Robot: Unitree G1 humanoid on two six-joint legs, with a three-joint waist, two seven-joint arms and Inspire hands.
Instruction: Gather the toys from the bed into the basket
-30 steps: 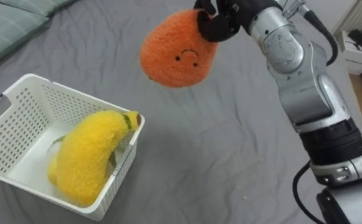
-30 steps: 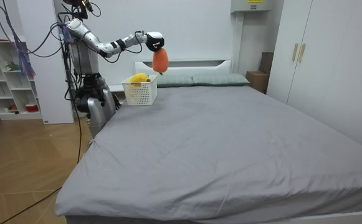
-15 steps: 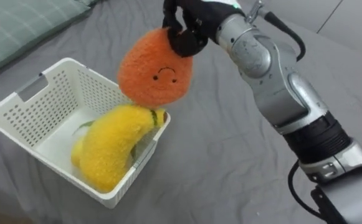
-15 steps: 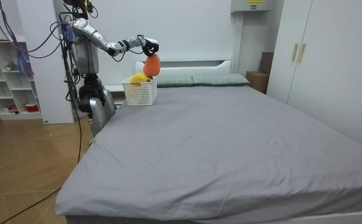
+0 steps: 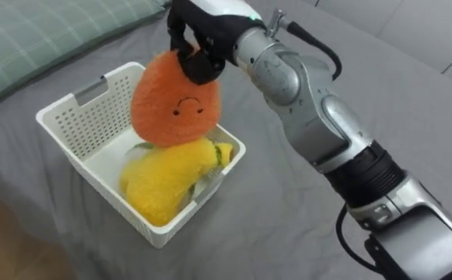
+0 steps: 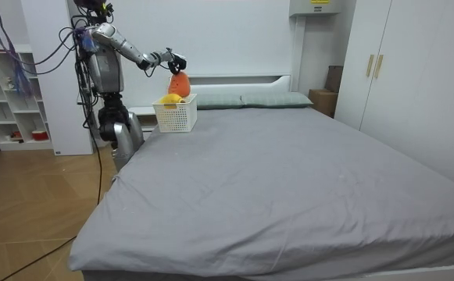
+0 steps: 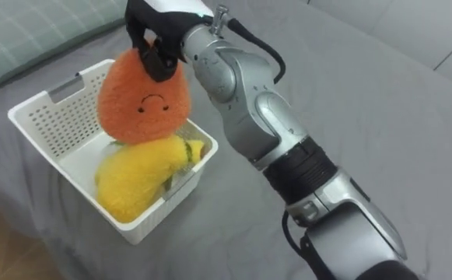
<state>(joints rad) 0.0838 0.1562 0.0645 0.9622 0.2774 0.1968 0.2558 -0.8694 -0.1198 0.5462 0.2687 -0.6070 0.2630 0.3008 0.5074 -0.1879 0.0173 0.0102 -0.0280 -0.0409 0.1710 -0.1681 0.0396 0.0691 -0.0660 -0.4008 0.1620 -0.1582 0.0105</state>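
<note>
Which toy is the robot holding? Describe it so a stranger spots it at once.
On the grey bed, near the pillow, sits a white basket. Over it the right hand grips the orange plush: round with a small dark face, unlike the long yellow plush lying inside.

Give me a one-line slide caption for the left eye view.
Right hand holds a fuzzy orange plush toy over a white plastic basket containing a yellow plush banana.

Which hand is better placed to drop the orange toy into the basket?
Right: the right hand grips the orange toy over the white basket and the yellow toy lying in it.
</note>
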